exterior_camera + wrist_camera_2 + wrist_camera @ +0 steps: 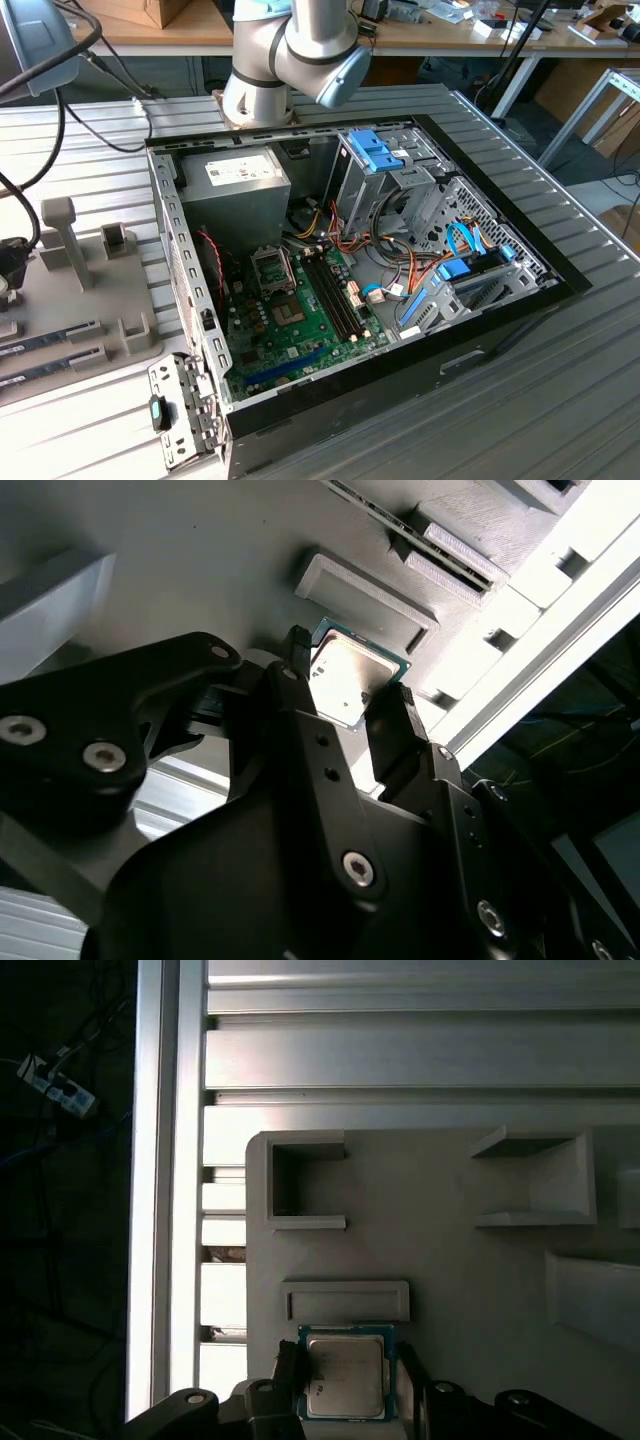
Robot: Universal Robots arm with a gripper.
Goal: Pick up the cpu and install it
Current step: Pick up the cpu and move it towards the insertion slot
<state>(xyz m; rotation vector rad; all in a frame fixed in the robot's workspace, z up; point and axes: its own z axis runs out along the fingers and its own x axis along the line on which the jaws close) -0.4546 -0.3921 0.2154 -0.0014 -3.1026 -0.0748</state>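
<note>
Exterior view evenly lit; glare bleaches the ribbed silver metal counter (400, 1050) in the first wrist view.

Lower part of the cpu (342, 680) hidden behind the gripper (348, 670) in the second wrist view, gripper closed on the cpu, grey tray (480, 1280) under the cpu cut off at the edges
</note>
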